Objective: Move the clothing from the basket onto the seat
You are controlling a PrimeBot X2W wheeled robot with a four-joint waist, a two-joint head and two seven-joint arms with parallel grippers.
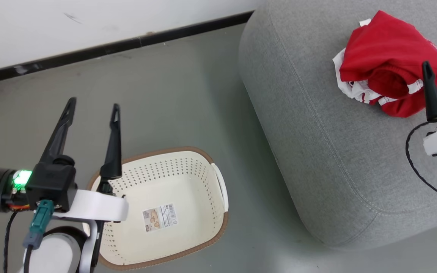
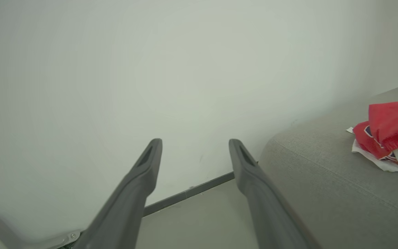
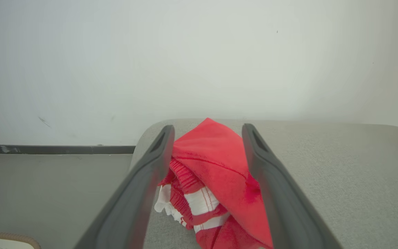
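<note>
Clothing [image 1: 389, 64] sits heaped on seat [image 1: 317, 151]; basket [image 1: 188, 174] on floor holds nothing, so transfer looks done. Right end effector [image 3: 208, 127] fingers apart around heap, not clamping. Left end effector [image 1: 94, 103] apart, moving above basket rim.

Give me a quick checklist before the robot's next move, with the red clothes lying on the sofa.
1. Basket empty: ok, bare bottom with label showing.
2. Clothing on seat: ok, bunched, away from the edge.
3. Left gripper free: ok, open, holding nothing.
4. Right gripper open: ok, fingers flanking the clothing.
5. Right fingers clear of the clothing: cannot tell.
</note>
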